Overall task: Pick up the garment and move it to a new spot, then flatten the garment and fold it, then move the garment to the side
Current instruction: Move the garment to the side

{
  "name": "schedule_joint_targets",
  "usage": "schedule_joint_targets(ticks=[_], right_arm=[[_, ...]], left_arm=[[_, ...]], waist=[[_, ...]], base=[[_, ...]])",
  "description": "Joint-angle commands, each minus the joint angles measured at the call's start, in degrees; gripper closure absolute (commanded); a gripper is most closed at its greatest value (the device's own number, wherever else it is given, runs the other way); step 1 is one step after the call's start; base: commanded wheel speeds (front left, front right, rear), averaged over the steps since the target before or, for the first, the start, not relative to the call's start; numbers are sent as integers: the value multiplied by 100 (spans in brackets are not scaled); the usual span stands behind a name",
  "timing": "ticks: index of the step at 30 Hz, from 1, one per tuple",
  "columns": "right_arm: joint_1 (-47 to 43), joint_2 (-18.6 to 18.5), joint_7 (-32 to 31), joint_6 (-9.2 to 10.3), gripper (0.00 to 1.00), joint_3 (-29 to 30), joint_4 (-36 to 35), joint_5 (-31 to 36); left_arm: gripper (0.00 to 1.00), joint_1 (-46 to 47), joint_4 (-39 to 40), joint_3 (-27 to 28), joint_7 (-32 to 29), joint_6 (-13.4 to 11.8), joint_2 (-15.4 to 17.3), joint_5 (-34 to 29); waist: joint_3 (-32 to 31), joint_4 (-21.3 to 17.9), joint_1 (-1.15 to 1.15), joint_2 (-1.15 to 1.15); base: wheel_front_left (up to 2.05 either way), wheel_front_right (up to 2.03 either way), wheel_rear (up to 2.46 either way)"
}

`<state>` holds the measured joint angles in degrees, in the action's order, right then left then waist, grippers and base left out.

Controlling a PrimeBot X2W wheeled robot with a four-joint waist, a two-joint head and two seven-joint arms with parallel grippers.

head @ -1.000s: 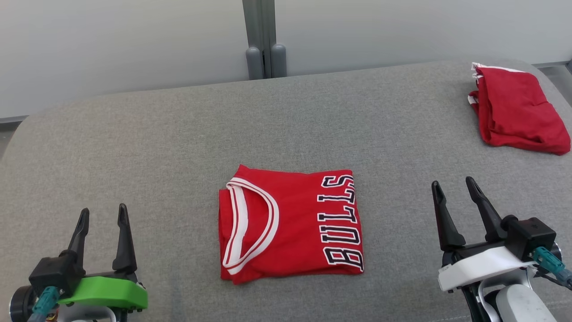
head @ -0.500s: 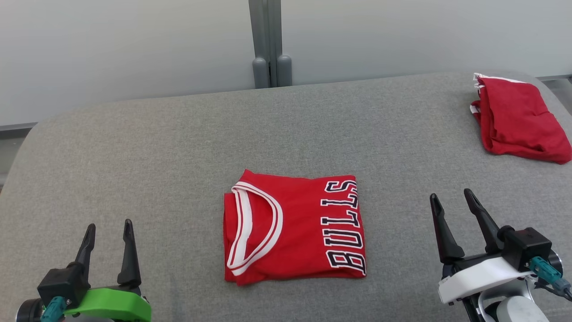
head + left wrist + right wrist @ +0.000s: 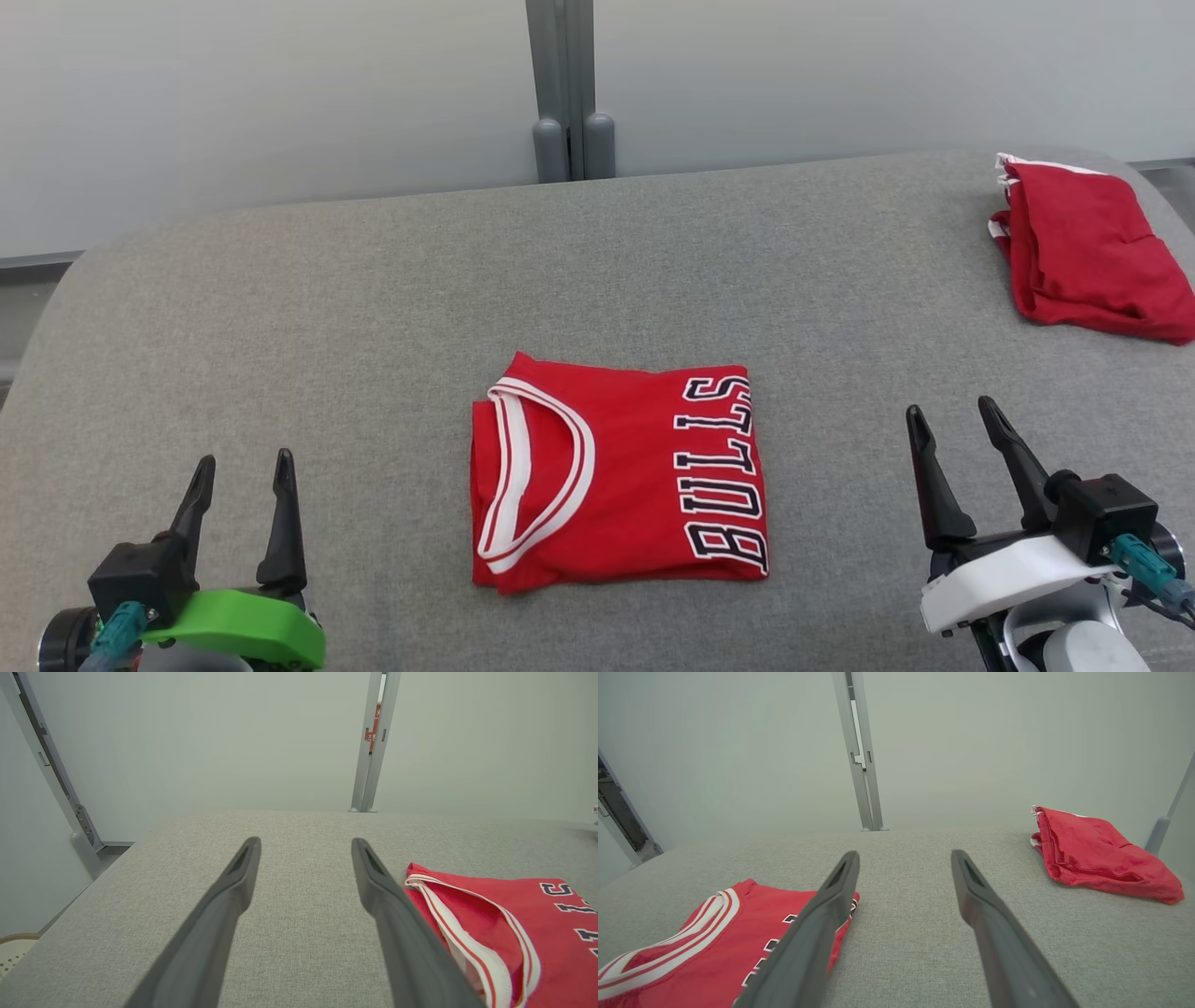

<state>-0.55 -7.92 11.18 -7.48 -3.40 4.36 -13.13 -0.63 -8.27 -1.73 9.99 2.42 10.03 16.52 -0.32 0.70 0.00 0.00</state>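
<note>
Noted the red folded basketball jersey with white-trimmed neck and dark BULLS lettering (image 3: 616,476) lying flat at the centre of the grey fabric-covered bench (image 3: 280,308), touched by neither arm. Both sets of jaws were released and spread wide, holding nothing. The left jaws were at 7 o'clock of the bench and the right jaws at 5 o'clock.

Key relation: the jersey sat between the two. From the left jaws it lay at 3 o'clock. From the right jaws it lay at roughly 9 o'clock, a touch nearer me than their tips. In the head view the gap from the right jaws to the lettered edge looked somewhat smaller than the gap from the left jaws to the neckline edge. I judged the right arm the nearer, though not by much.

The folded packet was close to square, so I could not call a clear long axis. The lettering ran along the 12-to-6 line on its 3 o'clock edge, and the neckline faced 9 o'clock.

A second red folded garment (image 3: 1092,247) sat at 2 o'clock, well apart. I judged the folding done and the move to the side pending. The pinch would need to catch all layers at one edge.
</note>
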Motion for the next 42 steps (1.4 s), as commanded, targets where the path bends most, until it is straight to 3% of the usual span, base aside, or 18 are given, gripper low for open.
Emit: schedule_joint_targets(ticks=[1,13,32,42], right_arm=[[-51,15,-9,-1,0,21,-19,48],[-19,68,-59,-1,0,65,-42,116],[-56,119,-102,-1,0,25,58,138],[544,95,-230,-1,0,-593,515,160]], left_arm=[[0,-71,60,6,-60,-24,53,12],[0,60,344,-7,-480,-52,136,182],[0,6,464,-63,-501,-148,194,223],[0,108,411,-129,-426,-183,185,197]], waist=[[0,6,0,0],[8,36,0,0],[-5,46,0,0],[104,135,0,0]], base=[[0,0,0],[0,0,0],[0,0,0],[0,0,0]])
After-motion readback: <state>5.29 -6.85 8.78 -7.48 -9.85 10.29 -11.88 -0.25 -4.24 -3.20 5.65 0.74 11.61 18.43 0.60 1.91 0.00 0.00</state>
